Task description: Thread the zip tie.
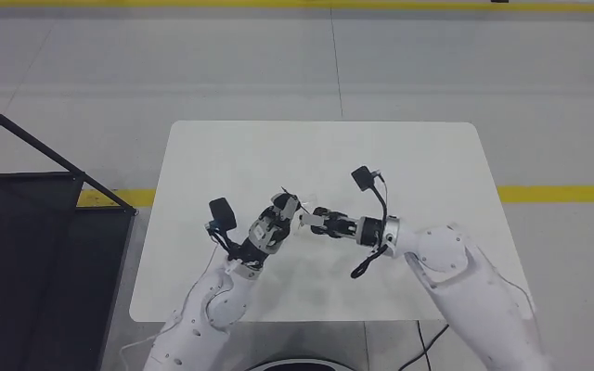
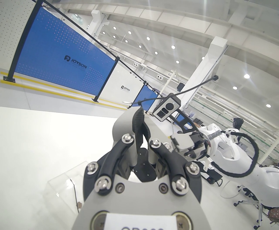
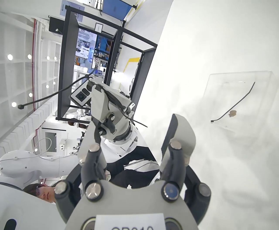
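- Black plastic zip tie point(image 3: 43, 98): held in the air over the white table point(image 1: 418, 158), nearer its front edge.
- Left gripper point(image 2: 139, 109): clamped on the tie's strap.
- Right gripper point(image 3: 135, 128): jaws apart, just beside the left one.

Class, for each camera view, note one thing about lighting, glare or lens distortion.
Top view: even light, hardly any shadow on the table. Left wrist view: the wide lens curves the ceiling beams, ceiling lamps flare into streaks, and the zip tie reads dark against them. Right wrist view: the table is blown out white, so the clear box barely stands out.
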